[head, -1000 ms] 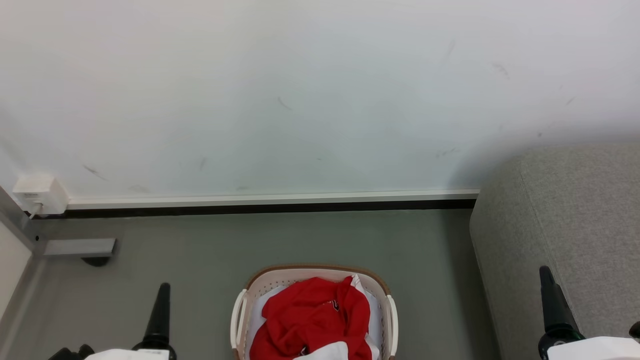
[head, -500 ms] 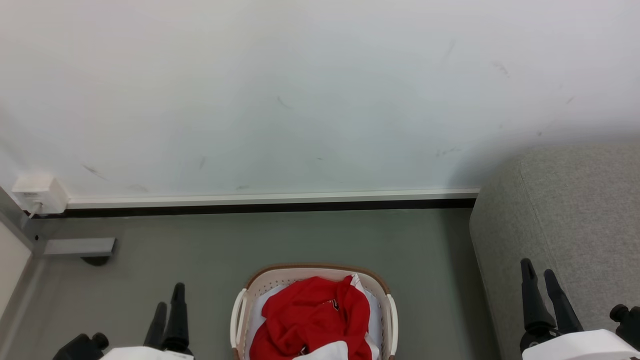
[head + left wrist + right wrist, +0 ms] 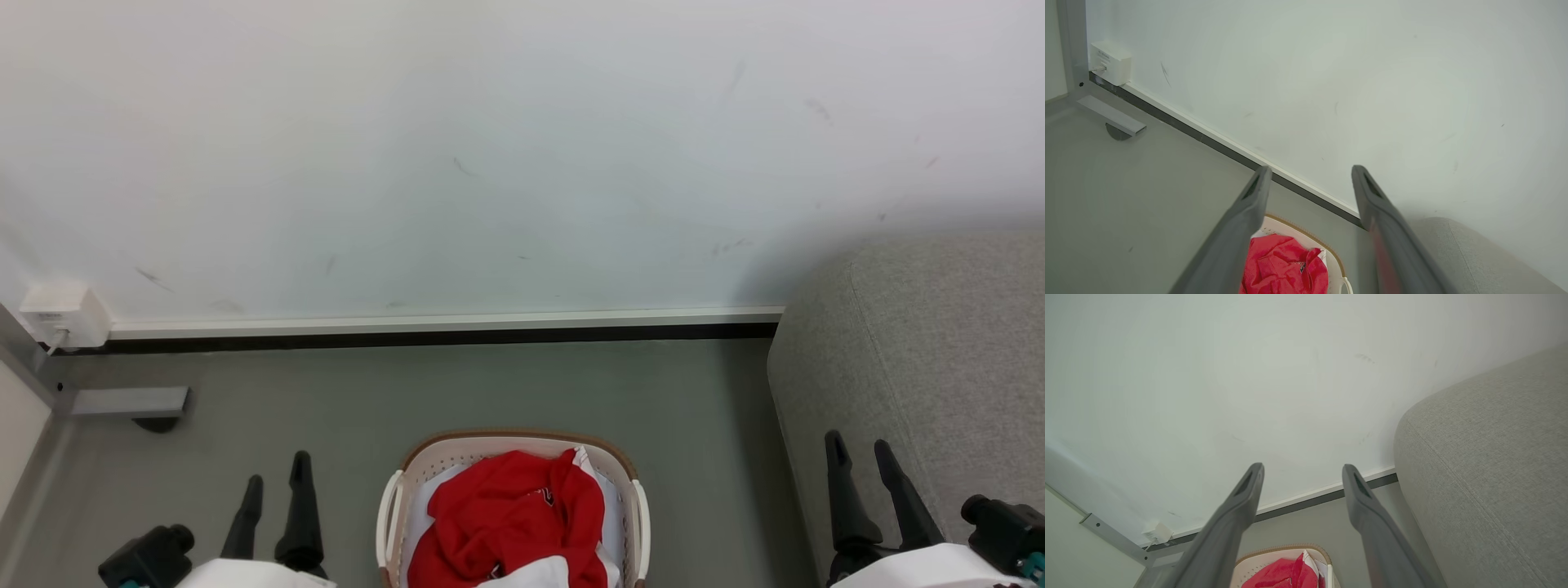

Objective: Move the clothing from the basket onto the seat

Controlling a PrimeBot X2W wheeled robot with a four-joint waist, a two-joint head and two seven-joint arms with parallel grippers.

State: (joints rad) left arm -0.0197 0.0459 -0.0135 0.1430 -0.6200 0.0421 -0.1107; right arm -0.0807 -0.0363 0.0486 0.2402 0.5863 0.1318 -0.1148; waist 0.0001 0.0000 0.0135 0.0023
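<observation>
The red clothing (image 3: 510,518) lies crumpled in the cream basket (image 3: 522,442) with a brown rim, on the floor at the bottom centre of the head view. The grey seat (image 3: 939,359) rises at the right. My left gripper (image 3: 277,472) hangs open left of the basket, above the floor, nothing between its fingers. My right gripper (image 3: 857,447) is open in front of the seat's side, right of the basket. The left wrist view shows the open left gripper (image 3: 1308,173) pointing toward the wall. In the right wrist view, the open right gripper (image 3: 1302,471) points toward the wall, the seat (image 3: 1486,465) at right.
A white wall (image 3: 490,147) with a dark baseboard (image 3: 441,336) stands behind the basket. A white socket box (image 3: 61,314) and a grey metal bracket (image 3: 122,402) sit at the far left. Grey floor (image 3: 326,408) spreads between wall and basket.
Both grippers have turned at the wrist, so both fingers of each now show side by side. Each has shifted a little inward toward the basket. The clothing and basket have not moved.
</observation>
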